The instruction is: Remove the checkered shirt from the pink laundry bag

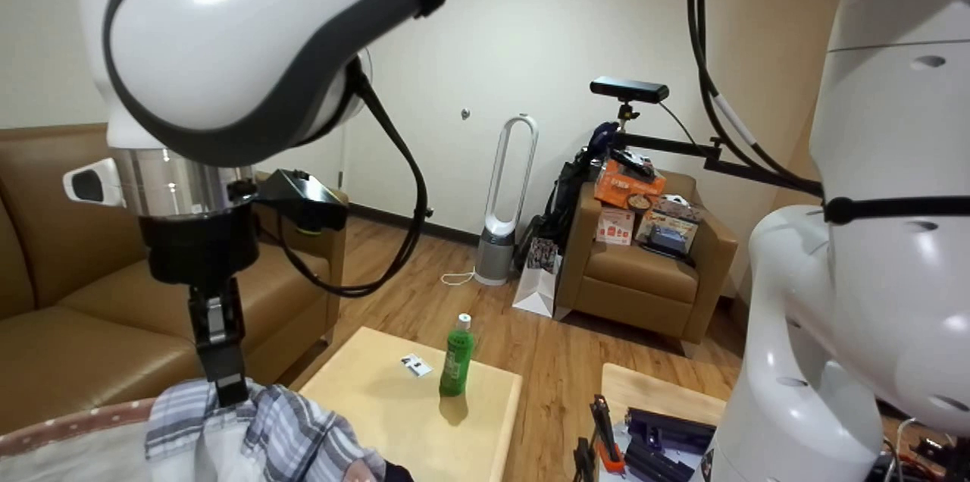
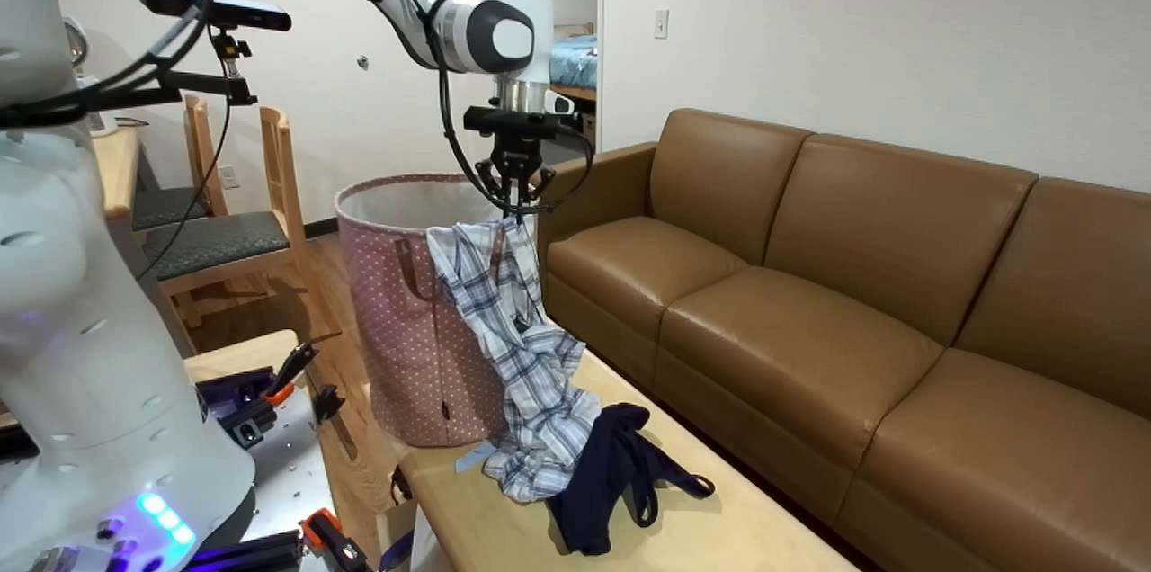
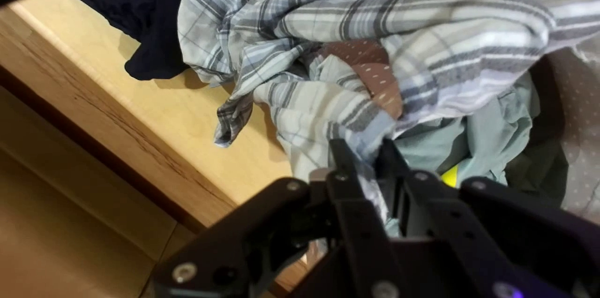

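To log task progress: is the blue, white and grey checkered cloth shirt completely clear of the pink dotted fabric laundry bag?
No, in an exterior view the shirt drapes over the rim of the bag.

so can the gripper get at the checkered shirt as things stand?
Looks like yes: a fold of the checkered shirt lies between the jaws of the gripper, and nothing visible covers it there. Can't tell if it's firmly pinched.

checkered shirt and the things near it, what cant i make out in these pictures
Checkered shirt: lower part cut off by the bottom edge in an exterior view.
Pink laundry bag: bottom of its inside, hidden by its near wall in an exterior view.
Dark cloth: partly cut off by the wrist view's top edge.
Green bottle: label too small to read.
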### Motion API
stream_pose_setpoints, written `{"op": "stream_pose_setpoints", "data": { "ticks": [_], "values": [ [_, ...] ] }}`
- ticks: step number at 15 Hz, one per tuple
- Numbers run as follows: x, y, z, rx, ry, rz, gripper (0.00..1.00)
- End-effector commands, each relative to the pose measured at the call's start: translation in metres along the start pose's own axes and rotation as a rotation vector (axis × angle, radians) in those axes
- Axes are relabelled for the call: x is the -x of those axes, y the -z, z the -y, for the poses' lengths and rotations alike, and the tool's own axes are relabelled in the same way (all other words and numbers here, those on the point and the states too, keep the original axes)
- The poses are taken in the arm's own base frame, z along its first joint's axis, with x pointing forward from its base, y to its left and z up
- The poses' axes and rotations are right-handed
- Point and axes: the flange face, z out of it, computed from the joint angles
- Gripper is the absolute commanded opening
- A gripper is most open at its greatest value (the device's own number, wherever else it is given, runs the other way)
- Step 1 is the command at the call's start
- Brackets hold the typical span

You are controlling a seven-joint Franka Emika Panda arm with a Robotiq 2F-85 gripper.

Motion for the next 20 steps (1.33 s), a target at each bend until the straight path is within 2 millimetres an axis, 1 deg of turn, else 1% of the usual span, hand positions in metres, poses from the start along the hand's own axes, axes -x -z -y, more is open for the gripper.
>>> {"op": "stream_pose_setpoints", "data": {
  "ticks": [1, 2, 4, 8, 10, 12, 15, 19, 20],
  "values": [
    [-0.002, 0.002, -0.001, 0.010, 0.018, -0.005, 0.06],
    [-0.002, 0.003, -0.001, 0.012, 0.014, -0.003, 0.09],
    [0.001, 0.008, 0.000, 0.020, 0.004, -0.007, 0.05],
    [0.016, 0.025, 0.001, 0.047, -0.040, -0.045, 0.07],
    [0.023, 0.029, -0.004, 0.046, -0.062, -0.055, 0.07],
    [0.038, 0.030, -0.014, 0.031, -0.121, -0.069, 0.06],
    [0.067, 0.027, -0.031, 0.006, -0.244, -0.093, 0.06],
    [0.104, 0.004, -0.060, -0.028, -0.418, -0.061, 0.07],
    [0.110, -0.002, -0.066, -0.035, -0.449, -0.052, 0.06]
  ]
}}
